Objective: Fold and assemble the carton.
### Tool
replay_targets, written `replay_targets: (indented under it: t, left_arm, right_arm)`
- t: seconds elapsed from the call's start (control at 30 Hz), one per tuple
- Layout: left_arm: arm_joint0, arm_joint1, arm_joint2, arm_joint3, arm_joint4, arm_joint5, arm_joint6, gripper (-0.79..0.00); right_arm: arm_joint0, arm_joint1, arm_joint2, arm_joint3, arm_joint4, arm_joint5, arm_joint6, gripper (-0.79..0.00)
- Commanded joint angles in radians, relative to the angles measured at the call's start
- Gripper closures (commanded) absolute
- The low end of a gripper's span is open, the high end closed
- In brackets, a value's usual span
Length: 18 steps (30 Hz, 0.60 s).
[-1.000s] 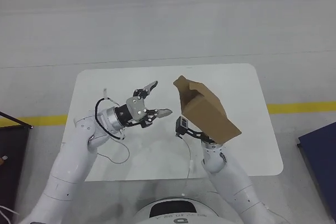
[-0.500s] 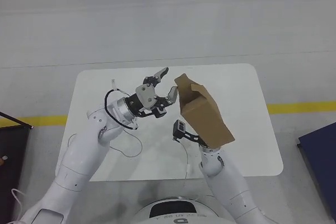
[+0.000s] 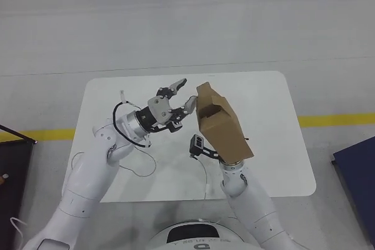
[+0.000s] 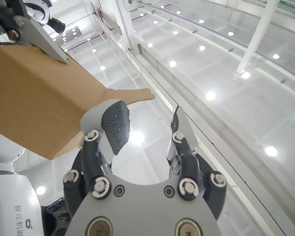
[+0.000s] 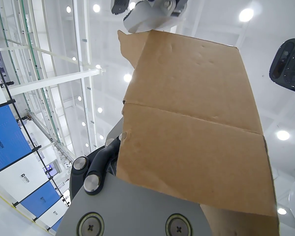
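A brown carton [image 3: 223,122] is held tilted in the air over the white table [image 3: 112,106]. My right gripper is shut on its lower end, mostly hidden under the cardboard; one of its fingers [image 4: 32,33] lies flat on a carton panel [image 4: 34,94]. In the right wrist view the carton [image 5: 191,124] shows a fold crease and a small flap at its far corner. My left gripper [image 3: 182,95] is open beside the carton's upper end. Its padded finger [image 4: 115,124] sits at that flap's corner, and nothing lies between its fingers. The left gripper [image 5: 150,1] also hangs just above the carton's far edge.
A thin white cable [image 3: 144,169] trails from the left arm over the table. A yellow floor line [image 3: 344,119] runs past the table's right side. A dark blue object [image 3: 369,175] stands on the right, and a black frame [image 3: 0,156] on the left.
My left gripper has swung right and away from me, up to the carton's upper corner. The right arm has turned the carton more upright and shifted it slightly left.
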Motion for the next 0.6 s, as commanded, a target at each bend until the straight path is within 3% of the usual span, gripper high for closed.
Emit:
replay_targets:
  t: [0.0,0.2,0.4,0.57]
  left_arm:
    - [0.025,0.004,-0.031,-0.004,-0.009,-0.003,-0.004,-0.542]
    - [0.084,0.019,-0.108,0.004,0.067,-0.005,0.002,-0.511]
    - [0.039,0.007,-0.049,0.017,0.134,-0.040,0.008,-0.443]
    - [-0.003,-0.011,0.010,0.048,0.028,0.002,-0.031,-0.554]
  right_arm:
    - [-0.002,-0.001,0.005,0.001,0.002,0.000,0.000,0.000]
    - [-0.004,-0.004,0.012,0.001,-0.006,0.000,0.000,0.000]
    - [0.004,-0.001,-0.009,0.002,-0.034,0.000,0.000,0.000]
    - [0.006,0.001,-0.009,0.007,-0.039,0.000,0.000,0.000]
